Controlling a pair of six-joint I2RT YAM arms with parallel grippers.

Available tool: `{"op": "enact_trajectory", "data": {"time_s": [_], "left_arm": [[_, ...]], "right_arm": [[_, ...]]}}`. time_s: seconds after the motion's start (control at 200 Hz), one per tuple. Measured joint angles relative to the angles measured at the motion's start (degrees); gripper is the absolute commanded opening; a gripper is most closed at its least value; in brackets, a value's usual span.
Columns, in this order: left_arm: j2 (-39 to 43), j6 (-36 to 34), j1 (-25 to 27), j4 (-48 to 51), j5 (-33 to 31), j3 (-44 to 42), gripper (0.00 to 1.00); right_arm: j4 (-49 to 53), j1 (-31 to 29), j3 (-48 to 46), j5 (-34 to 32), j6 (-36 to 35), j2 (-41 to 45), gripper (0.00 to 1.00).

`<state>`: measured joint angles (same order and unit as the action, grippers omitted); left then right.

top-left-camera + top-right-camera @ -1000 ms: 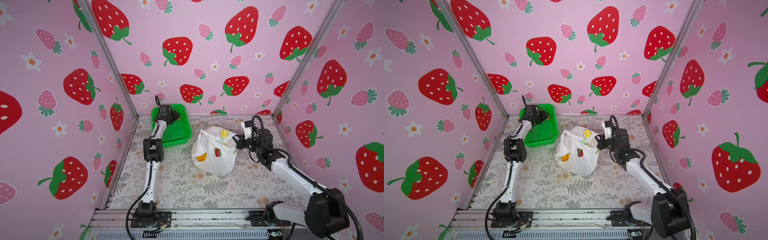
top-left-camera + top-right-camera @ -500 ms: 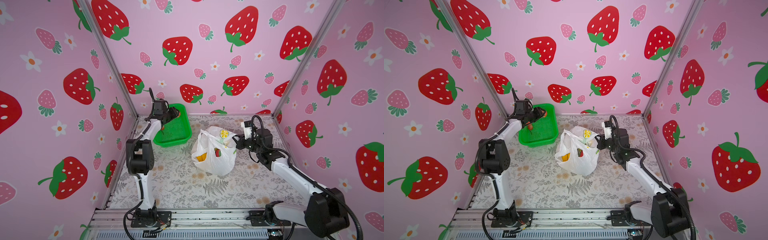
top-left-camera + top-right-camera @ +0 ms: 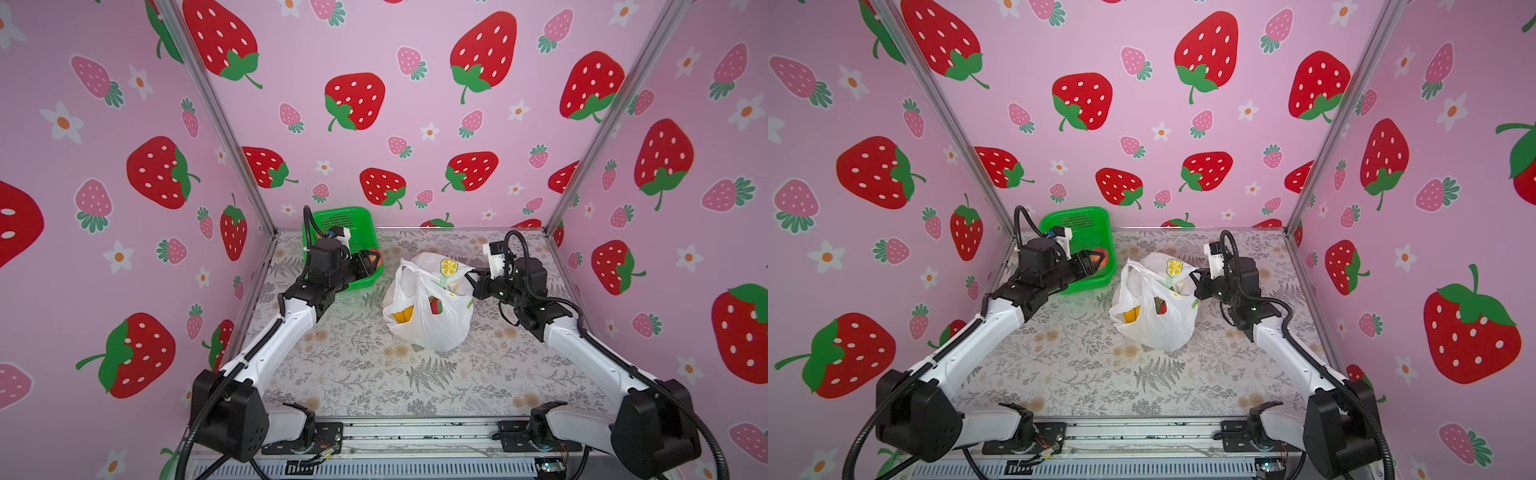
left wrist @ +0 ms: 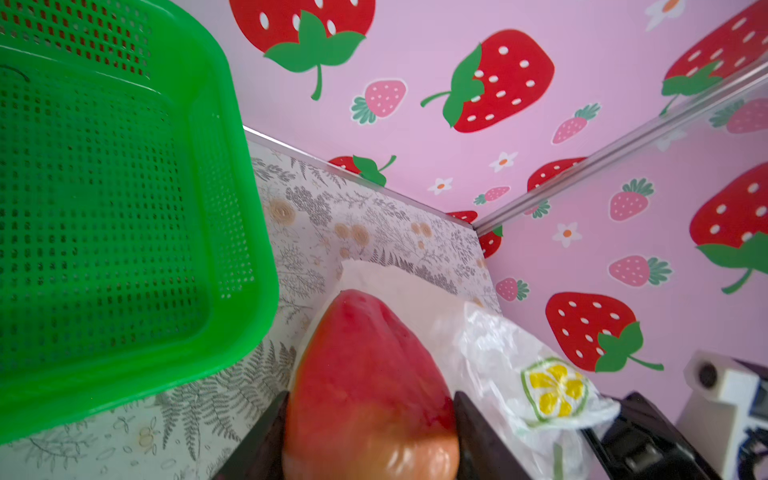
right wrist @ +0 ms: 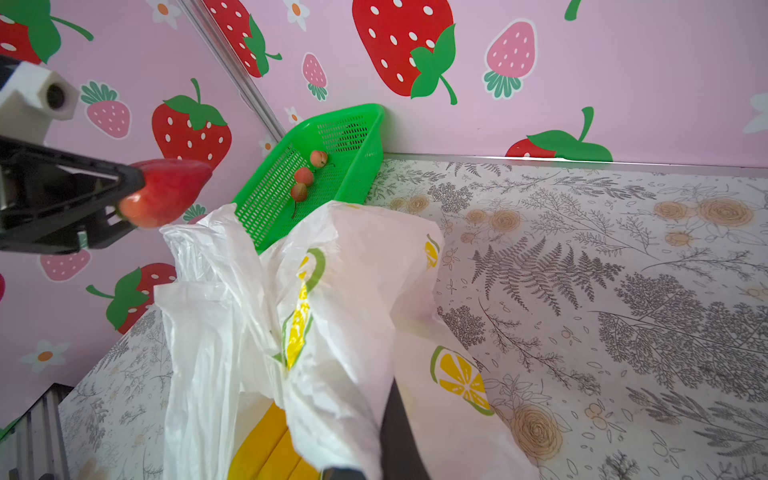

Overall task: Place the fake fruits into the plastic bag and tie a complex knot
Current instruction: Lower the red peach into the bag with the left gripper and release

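Observation:
My left gripper (image 4: 370,399) is shut on a red-orange fake fruit (image 4: 370,374), held above the near right corner of the green basket (image 3: 332,216); in both top views the fruit (image 3: 374,258) (image 3: 1097,258) shows at the jaws. The white lemon-print plastic bag (image 3: 428,324) (image 3: 1154,328) stands mid-table with its mouth gaping. A yellow banana bunch (image 5: 270,449) and a red fruit (image 3: 436,306) lie inside. My right gripper (image 3: 474,283) (image 5: 374,453) is shut on the bag's right rim. Three small red fruits (image 5: 303,176) lie in the basket. No knot shows.
The green basket (image 3: 1075,212) sits in the back left corner against the pink strawberry walls. The floral table mat (image 3: 374,374) spreads in front of the bag. A metal rail (image 3: 415,432) runs along the front edge.
My left gripper has come up out of the basket with the red-orange fruit and swung right toward the bag, its elbow rising and folding back. The right arm and bag have not moved.

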<state>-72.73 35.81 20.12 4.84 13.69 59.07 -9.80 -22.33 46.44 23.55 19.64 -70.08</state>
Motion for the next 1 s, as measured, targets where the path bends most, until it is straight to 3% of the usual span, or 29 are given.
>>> {"op": "enact_trajectory", "data": {"time_s": [0.19,0.41,0.715,1.001], "left_arm": [[9.6,-0.2,9.8,2.8,-2.7,-8.5,0.39],[12.7,-0.5,16.5,4.6,-3.6,-13.6,0.37],[1.2,-1.9,18.0,5.3,-2.6,-11.6,0.35],[-7.8,-3.5,16.0,5.6,-6.2,-7.2,0.36]], "right_arm": [[0.2,0.0,0.0,0.0,0.0,0.0,0.03],[0.7,0.0,0.0,0.0,0.0,0.1,0.03],[0.8,0.0,0.0,0.0,0.0,0.1,0.03],[0.9,0.0,0.0,0.0,0.0,0.1,0.03]]}}
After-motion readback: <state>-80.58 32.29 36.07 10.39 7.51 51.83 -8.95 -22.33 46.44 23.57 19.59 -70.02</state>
